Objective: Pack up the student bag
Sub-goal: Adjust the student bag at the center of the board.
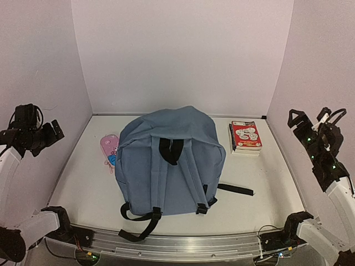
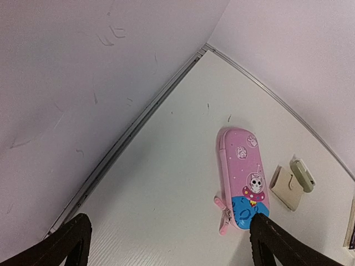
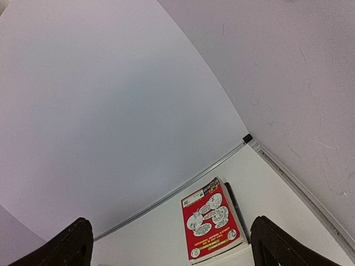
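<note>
The student bag (image 1: 169, 160), a large dusty-blue backpack, stands upright mid-table with its black straps and top loop facing the front. It does not show in either wrist view. A pink pencil case (image 1: 108, 149) lies at its left and appears again as the pink pencil case (image 2: 241, 177) in the left wrist view. Right of the bag is a red book (image 1: 245, 137), also seen as the red book (image 3: 213, 219) from the right wrist. My left gripper (image 1: 52, 132) (image 2: 169, 219) hangs open by the left wall. My right gripper (image 1: 309, 117) (image 3: 171, 220) is open and raised at the right wall.
A small beige item (image 2: 291, 180) with a pale grey piece lies just beyond the pencil case. A dark thin book (image 3: 236, 205) sits under the red one. White walls close in the table (image 1: 266, 183) on three sides. One loose black strap (image 1: 236, 189) trails right of the bag.
</note>
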You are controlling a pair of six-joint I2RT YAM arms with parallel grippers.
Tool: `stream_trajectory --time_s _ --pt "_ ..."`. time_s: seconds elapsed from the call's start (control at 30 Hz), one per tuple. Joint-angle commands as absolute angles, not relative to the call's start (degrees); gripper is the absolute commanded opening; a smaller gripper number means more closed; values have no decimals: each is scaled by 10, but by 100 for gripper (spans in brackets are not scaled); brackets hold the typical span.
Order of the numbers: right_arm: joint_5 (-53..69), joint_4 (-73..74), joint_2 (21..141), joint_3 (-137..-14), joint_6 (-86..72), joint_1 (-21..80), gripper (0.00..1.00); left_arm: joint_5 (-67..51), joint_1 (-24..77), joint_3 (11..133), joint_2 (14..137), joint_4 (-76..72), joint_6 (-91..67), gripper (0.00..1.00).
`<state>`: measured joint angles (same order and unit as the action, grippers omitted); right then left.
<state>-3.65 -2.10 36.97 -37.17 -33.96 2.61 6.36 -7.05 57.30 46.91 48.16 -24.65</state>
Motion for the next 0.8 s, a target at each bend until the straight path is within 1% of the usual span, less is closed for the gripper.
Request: stream_trajectory --time_s 0.0,0.1,0.17,0.27,0.33,0.4,0.47,0.57,0.67,0.77 --pt "-11 -2 380 -391 -347 27 98 36 -71 592 485 461 -191 100" --pt "75 -1 408 -413 -332 27 98 15 -71 603 502 457 -177 100" --pt "156 4 436 -436 -323 27 98 0 -71 608 517 443 -177 100" --pt "248 54 486 -478 -321 27 98 -44 -71 617 545 410 -173 100" --pt "310 70 497 -493 -326 27 98 -97 -71 623 567 381 -170 100" --pt "340 72 489 -496 -328 41 98 -191 -71 617 581 323 -163 100" --pt "340 77 473 -504 -324 66 98 -292 -71 599 590 263 -160 100" --pt "311 126 489 -533 -305 123 98 -378 -71 577 612 203 -153 100" --pt "238 156 537 -557 -294 222 98 -395 -70 582 631 230 -132 100" --pt "196 129 555 -547 -305 321 98 -397 -70 567 623 231 -132 100"
